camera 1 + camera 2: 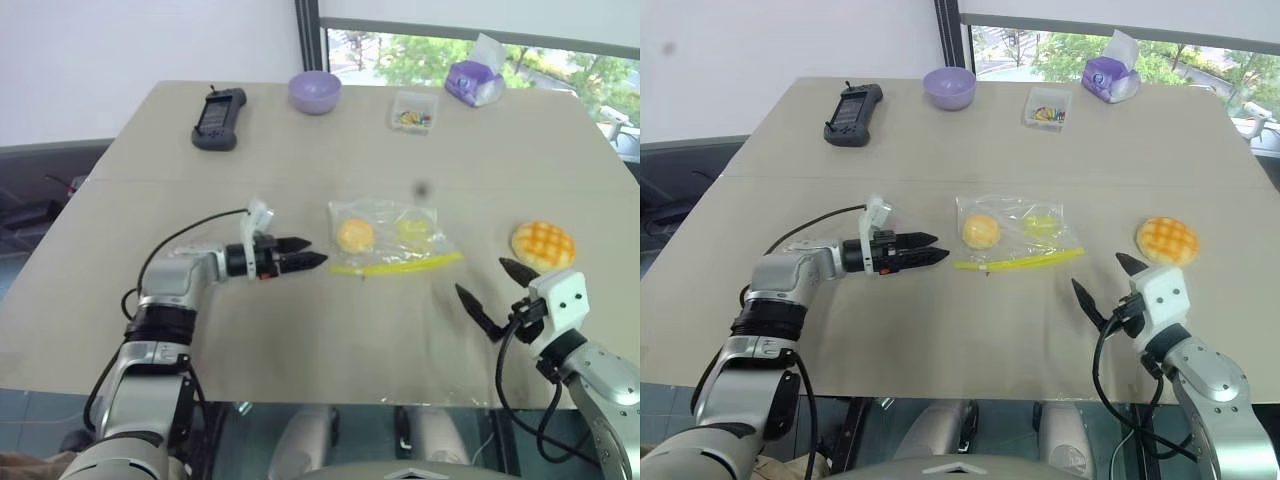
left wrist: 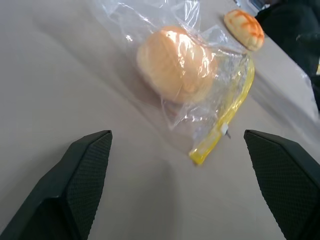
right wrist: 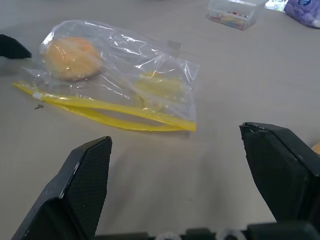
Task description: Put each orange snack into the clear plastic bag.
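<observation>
The clear plastic bag (image 1: 392, 240) lies flat in the middle of the table, its yellow seal strip (image 2: 226, 120) along the near edge. Inside it sit a smooth round orange snack (image 1: 355, 235) and a paler yellow piece (image 1: 415, 228). A grid-topped orange bun (image 1: 543, 245) rests on the bare table to the right of the bag. My left gripper (image 1: 312, 252) is open, level, just left of the bag and pointing at it, holding nothing. My right gripper (image 1: 484, 280) is open and empty too, near the front edge between bag and bun.
Along the far side of the table (image 1: 300, 340) stand a black handheld device (image 1: 218, 118), a purple bowl (image 1: 315, 92), a small clear box of coloured candies (image 1: 413, 112) and a purple tissue pack (image 1: 474, 80).
</observation>
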